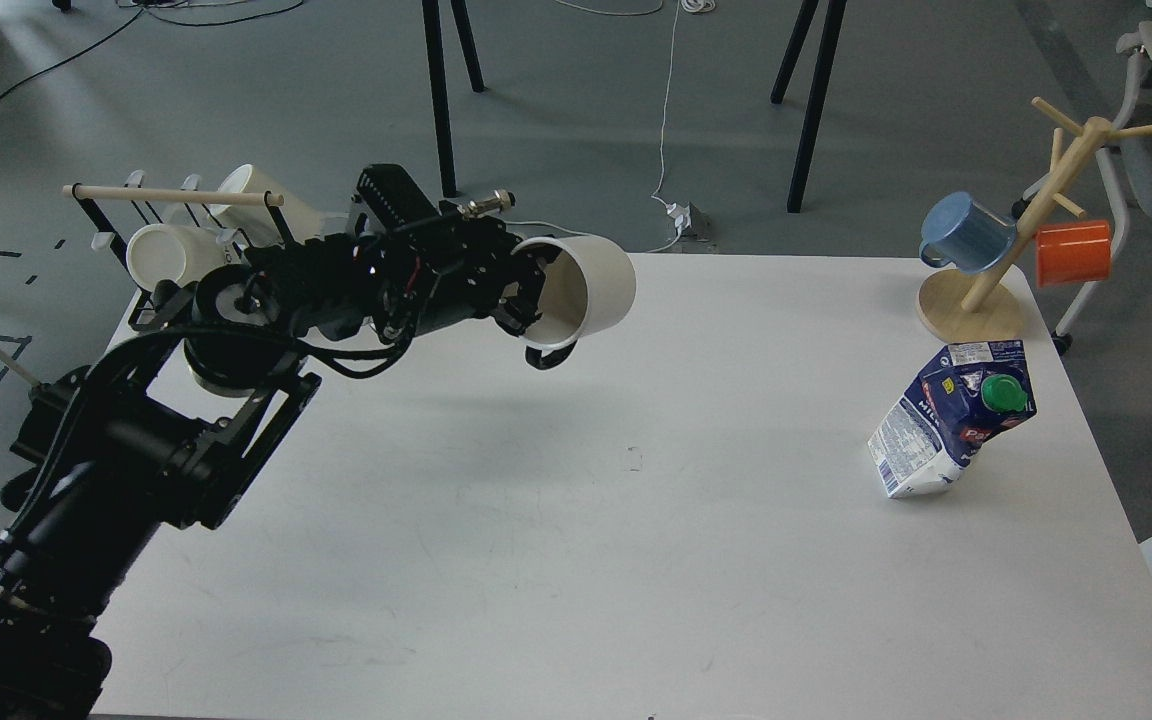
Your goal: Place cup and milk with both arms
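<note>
Cream-white cup [584, 290] with black handle, tipped sideways, clamped in left gripper [528, 305] above table [536, 520].

**What I cannot make out from my head camera**

My left gripper [528, 312] covers part of the cream-white cylindrical mug [584, 288]. My black left arm [116, 470] runs off the bottom-left edge. Behind it, two cream mugs on the black rack [176, 250] are partly hidden. The blue-and-white milk carton's [946, 425] print is too small to read.

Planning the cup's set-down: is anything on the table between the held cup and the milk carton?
Nothing visible. The left tool holds the cup above bare table; the milk stands far right, the mug tree behind it.
</note>
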Motion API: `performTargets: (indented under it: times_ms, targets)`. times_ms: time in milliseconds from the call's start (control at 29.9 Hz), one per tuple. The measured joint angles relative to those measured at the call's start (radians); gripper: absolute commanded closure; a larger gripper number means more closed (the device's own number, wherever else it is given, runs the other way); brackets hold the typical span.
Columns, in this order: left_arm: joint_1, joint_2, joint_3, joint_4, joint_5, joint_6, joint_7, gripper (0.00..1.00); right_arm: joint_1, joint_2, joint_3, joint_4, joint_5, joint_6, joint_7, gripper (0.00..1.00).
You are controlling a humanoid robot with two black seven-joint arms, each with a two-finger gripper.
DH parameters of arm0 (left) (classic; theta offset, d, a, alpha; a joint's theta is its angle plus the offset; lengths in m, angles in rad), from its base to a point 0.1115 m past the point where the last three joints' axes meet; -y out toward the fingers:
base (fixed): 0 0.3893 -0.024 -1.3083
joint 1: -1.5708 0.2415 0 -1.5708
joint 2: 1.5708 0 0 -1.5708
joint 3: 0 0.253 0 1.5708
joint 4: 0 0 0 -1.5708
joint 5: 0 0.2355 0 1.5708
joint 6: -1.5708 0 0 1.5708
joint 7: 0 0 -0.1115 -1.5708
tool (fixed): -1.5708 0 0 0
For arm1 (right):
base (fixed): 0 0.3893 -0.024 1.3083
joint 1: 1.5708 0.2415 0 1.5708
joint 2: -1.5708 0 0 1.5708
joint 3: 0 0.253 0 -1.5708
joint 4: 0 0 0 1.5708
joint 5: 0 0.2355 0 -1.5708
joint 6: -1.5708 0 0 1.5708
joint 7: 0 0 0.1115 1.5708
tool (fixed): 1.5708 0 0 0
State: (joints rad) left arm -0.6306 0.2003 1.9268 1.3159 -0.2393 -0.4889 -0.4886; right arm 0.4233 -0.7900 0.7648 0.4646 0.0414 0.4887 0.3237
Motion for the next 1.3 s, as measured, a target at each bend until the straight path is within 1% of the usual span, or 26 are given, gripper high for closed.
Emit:
performTargets:
  times_ms: [167, 234, 368, 435, 501, 535, 635, 769, 903, 969, 1070, 1170, 1270, 1304]
  targets:
    - [-0.142, 0.063, -0.131, -0.152, -0.14, 0.0, 0.0, 0.96, 0.0, 0.017, 0.002, 0.0, 0.0, 0.0, 0.0, 0.0]
    - [-0.212, 0.08, -0.186, -0.244, -0.182, 0.0, 0.0, 0.96, 0.0, 0.018, 0.002, 0.0, 0.0, 0.0, 0.0, 0.0]
    - [-0.384, 0.093, -0.335, -0.499, -0.202, 0.0, 0.0, 0.96, 0.002, 0.018, 0.003, 0.0, 0.0, 0.0, 0.0, 0.0]
    - [-0.484, 0.1, -0.444, -0.656, -0.199, 0.0, 0.0, 0.96, 0.003, 0.018, 0.003, 0.0, 0.0, 0.0, 0.0, 0.0]
    - [-0.565, 0.118, -0.546, -0.783, -0.182, 0.0, 0.0, 0.96, 0.003, 0.018, 0.004, 0.0, 0.0, 0.0, 0.0, 0.0]
    - [-0.598, 0.128, -0.593, -0.837, -0.166, 0.0, 0.0, 0.96, 0.003, 0.018, 0.005, 0.0, 0.0, 0.0, 0.0, 0.0]
    - [-0.651, 0.142, -0.717, -0.949, -0.105, 0.0, 0.0, 0.97, 0.003, 0.019, 0.007, 0.0, 0.0, 0.0, 0.0, 0.0]
    - [-0.676, 0.146, -0.942, -1.041, -0.058, 0.0, 0.0, 0.97, 0.001, 0.02, 0.008, 0.001, 0.0, 0.0, 0.0, 0.0]
    - [-0.714, 0.135, -1.197, -1.084, -0.051, 0.0, 0.0, 0.98, 0.0, 0.02, 0.008, 0.001, 0.0, 0.0, 0.0, 0.0]
    - [-0.736, 0.103, -1.364, -1.1, -0.051, 0.001, 0.0, 0.98, 0.0, 0.026, 0.008, 0.0, 0.0, 0.0, 0.0, 0.0]
    - [-0.751, 0.023, -1.559, -1.136, -0.051, 0.0, 0.0, 0.98, 0.0, 0.042, 0.008, -0.001, 0.0, 0.0, 0.0, 0.0]
    - [-0.755, -0.071, -1.618, -1.15, -0.041, 0.0, 0.0, 0.97, 0.0, 0.054, 0.007, -0.001, 0.0, 0.0, 0.0, 0.0]
    - [-0.754, -0.167, -1.589, -1.15, 0.019, 0.0, 0.0, 0.97, 0.0, 0.056, 0.007, -0.006, 0.0, 0.0, 0.0, 0.0]
    - [-0.754, -0.181, -1.574, -1.15, 0.052, 0.0, 0.0, 0.97, 0.0, 0.057, 0.007, -0.011, 0.0, 0.0, 0.0, 0.0]
